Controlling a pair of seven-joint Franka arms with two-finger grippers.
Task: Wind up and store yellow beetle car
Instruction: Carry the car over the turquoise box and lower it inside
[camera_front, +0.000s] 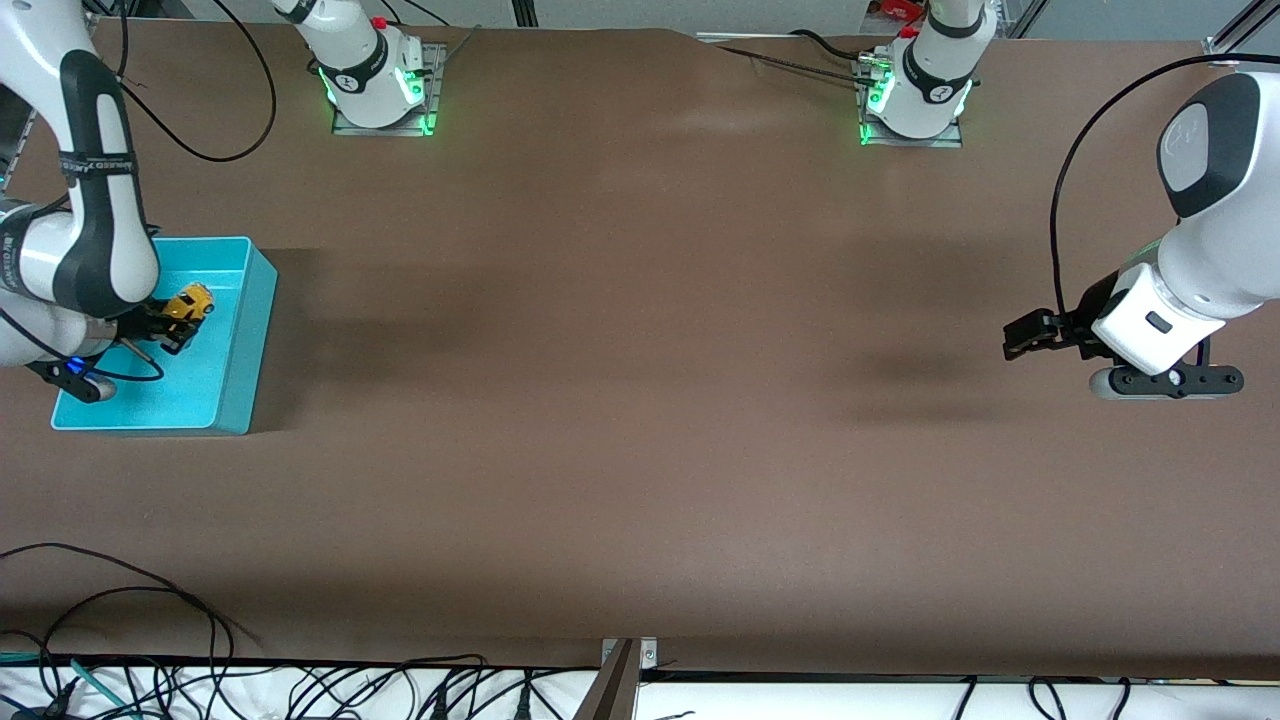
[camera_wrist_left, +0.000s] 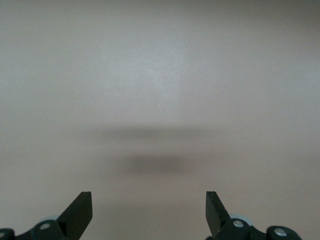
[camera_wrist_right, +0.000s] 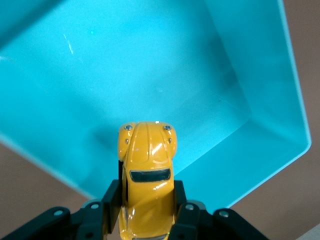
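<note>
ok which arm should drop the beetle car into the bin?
Right. The right gripper already holds the yellow beetle car over the turquoise bin. The left gripper is open and empty, waiting over bare table at the left arm's end.

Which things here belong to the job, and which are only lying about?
Job:
- tiny yellow-orange beetle toy car, held in the right tool over the bin
- open turquoise plastic bin

Lying about:
- loose black cables
- left tool, open, waiting over brown table

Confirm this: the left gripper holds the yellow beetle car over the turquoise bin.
Wrong arm. The right gripper holds the yellow beetle car over the turquoise bin, as the right wrist view shows. The left gripper hangs open, holding nothing.
</note>
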